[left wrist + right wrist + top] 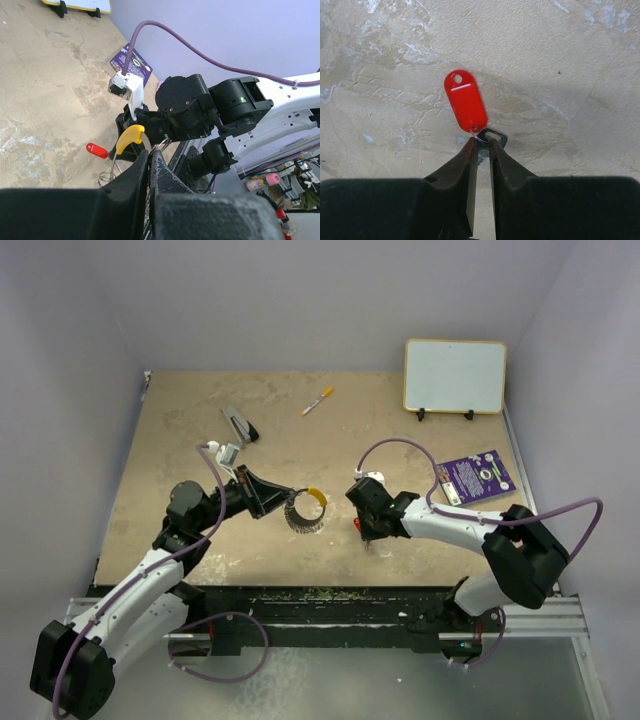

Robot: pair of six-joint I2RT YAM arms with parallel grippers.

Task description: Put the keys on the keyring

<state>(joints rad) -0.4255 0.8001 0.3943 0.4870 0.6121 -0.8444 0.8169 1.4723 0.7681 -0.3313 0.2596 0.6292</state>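
a tan, mottled tabletop [400,440] is filling the middle of the top view, its surface showing pale scuffs and worn patches. plain lavender walls are closing it in on three sides: a back wall [300,300], a left wall [50,390] and a right wall [595,350]. a silver metal rail [560,612] is running along the near edge beside a dark strip [300,596]. soft, even light is casting only faint shadows.

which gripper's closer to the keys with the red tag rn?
Right. The right gripper has its fingertips closing on the keys, which lie on the table. The left gripper is off to their left, clamped on the keyring, apart from the keys.
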